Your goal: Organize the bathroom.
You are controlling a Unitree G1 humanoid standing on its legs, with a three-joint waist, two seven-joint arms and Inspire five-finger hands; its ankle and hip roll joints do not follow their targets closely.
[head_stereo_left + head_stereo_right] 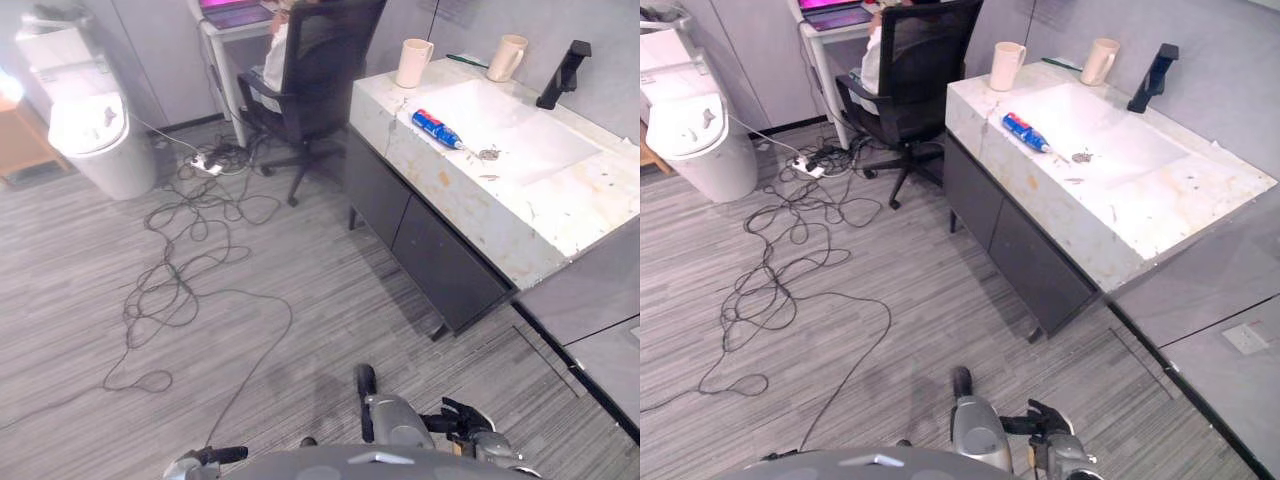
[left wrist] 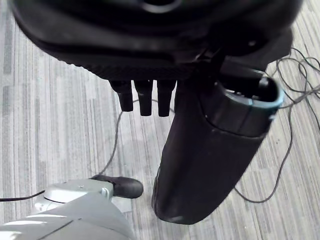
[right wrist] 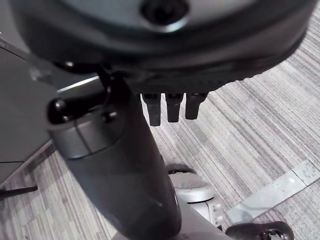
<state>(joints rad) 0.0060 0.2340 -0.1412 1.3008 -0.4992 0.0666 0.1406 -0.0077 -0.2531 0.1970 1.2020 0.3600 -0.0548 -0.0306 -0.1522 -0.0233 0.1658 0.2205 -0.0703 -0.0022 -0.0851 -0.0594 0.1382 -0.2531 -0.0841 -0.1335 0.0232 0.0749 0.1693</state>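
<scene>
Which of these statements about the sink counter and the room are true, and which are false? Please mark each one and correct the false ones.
1. Two cream mugs stand on the counter. True.
2. The toothpaste tube stands upright in a mug. False: it lies flat beside the basin.
3. The faucet is black. True.
4. The office chair is empty. False: a person sits in it.
5. The right hand holds a mug. False: it holds nothing, low over the floor.

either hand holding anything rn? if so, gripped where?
Nothing held. The left hand and the right hand both hang over bare floor with fingers straight. The toothpaste tube lies untouched beside the basin.
</scene>
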